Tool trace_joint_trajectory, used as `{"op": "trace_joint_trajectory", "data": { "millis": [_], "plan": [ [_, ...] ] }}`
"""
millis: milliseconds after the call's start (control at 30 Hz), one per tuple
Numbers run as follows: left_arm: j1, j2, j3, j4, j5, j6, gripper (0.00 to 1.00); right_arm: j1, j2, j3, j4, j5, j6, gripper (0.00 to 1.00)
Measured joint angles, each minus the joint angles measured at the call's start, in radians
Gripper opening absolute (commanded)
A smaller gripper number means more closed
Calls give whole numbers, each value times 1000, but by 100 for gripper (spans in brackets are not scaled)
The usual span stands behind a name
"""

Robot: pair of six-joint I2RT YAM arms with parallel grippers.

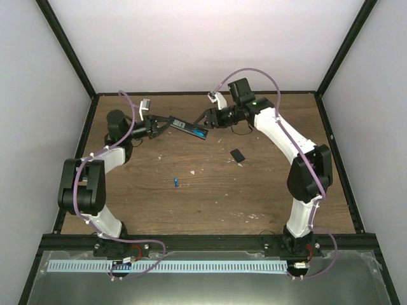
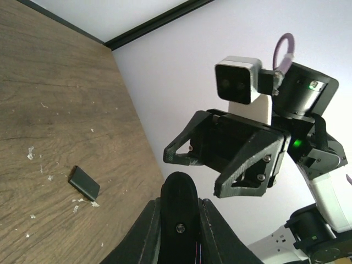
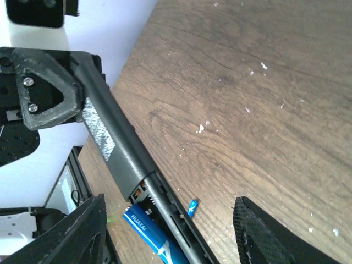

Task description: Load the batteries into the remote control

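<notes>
While your left gripper (image 1: pixel 159 124) is clamped shut on one end of the remote control (image 1: pixel 186 127), the right gripper (image 3: pixel 170 203) stands partly open at the other end. Its fingers (image 3: pixel 82 231) sit at the bottom corners of the right wrist cam and touch nothing, w/ the remote's end btwn them.

The remote is a long slim black bar. In the top cam it runs diagonally from the left gripper, upper left of ctr, down-right to the right gripper, upper ctr of frame. It's held up off the table (image 1: pixel 254 190). You're looking at its back face: there's a pale grey label patch near the clamped end, and the battery bay at the other end is uncovered. One battery in the bay (image 3: pixel 147 234) shows at the bottom of the right wrist cam, bright blue w/ white lettering. Whether it's pushed fully home you can't tell from these views.

In the left wrist cam the remote shows end-on at bottom ctr, pinched btwn the two fingers, w/ the right gripper's spread jaws facing it.

The loose battery (image 1: pixel 175 182), a tiny blue cylinder, lies on the wood just left of frame ctr in the top cam, well below the remote and apart from both arms. The black cover (image 1: pixel 236 155), a small flat rectangle, lies right of ctr, below the right gripper.
</notes>
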Motion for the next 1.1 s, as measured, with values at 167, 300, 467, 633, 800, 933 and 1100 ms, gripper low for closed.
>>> {"op": "trace_joint_trajectory", "data": {
  "millis": [167,300,467,633,800,933,1100],
  "plan": [
    [0,0,0,10,1,-2,0,-10,32,31,-40,-28,61,56],
    [0,0,0,11,2,-2,0,-11,51,31,-52,-68,95,55],
    [0,0,0,11,2,-2,0,-10,63,35,-71,-111,115,55],
    [0,0,0,13,2,-2,0,-12,66,44,-81,-138,117,54],
    [0,0,0,11,3,0,0,-12,81,46,-87,-163,118,52],
    [0,0,0,10,3,1,0,-12,92,49,-96,-175,121,52],
    [0,0,0,2,3,11,0,-11,96,52,-106,-179,135,51]
  ]
}}
